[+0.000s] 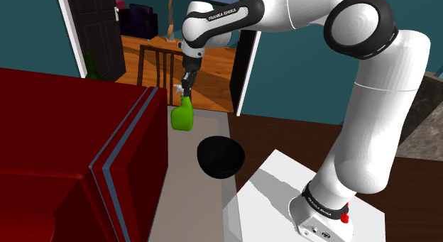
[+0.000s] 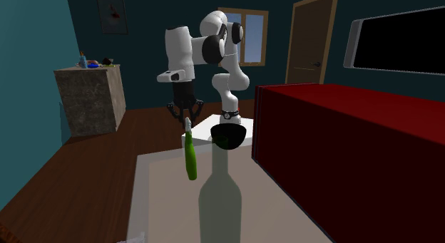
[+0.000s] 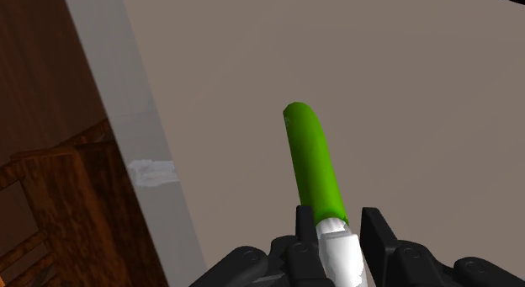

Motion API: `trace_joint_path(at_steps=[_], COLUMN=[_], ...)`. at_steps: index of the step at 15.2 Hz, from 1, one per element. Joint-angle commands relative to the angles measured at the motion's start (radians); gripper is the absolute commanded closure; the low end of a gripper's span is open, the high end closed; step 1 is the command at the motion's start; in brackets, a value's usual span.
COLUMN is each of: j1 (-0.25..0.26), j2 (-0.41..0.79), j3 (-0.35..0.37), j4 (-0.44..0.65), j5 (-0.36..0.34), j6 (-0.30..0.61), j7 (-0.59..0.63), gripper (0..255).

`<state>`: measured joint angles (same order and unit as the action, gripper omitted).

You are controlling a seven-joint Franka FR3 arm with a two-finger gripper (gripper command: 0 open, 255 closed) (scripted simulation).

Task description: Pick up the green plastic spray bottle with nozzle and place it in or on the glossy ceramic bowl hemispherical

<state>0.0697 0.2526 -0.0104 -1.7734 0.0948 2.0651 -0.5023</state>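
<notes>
Shoulder view: the gripper point(image 1: 186, 86) clasps the green spray bottle point(image 1: 183, 115) by its white nozzle, over the tabletop point(image 1: 186, 198) near its far edge. The black bowl point(image 1: 220, 157) sits at the edge beside the stand point(image 1: 284, 198).
Second exterior view: the bottle hangs nozzle-up, with the bowl behind it.
Wrist view: both fingers point(image 3: 304, 225) are closed on the nozzle.

"FRANKA EMIKA" on the white arm point(image 1: 369, 113)

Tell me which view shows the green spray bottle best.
The shoulder view: the spray bottle hangs broadside from the gripper. The second exterior view shows it edge-on; the wrist view looks along it.
</notes>
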Motion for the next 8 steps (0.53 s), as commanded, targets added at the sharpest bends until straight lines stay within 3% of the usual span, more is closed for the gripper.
trace_joint_path(at_steps=[1, 8], j1=[0.0, 0.0], j2=[0.0, -0.015], j3=[0.0, -0.001], j4=[0.0, 0.034], j5=[0.0, -0.002], j6=[0.0, -0.049], j7=[0.0, 0.004], gripper=[255, 255])
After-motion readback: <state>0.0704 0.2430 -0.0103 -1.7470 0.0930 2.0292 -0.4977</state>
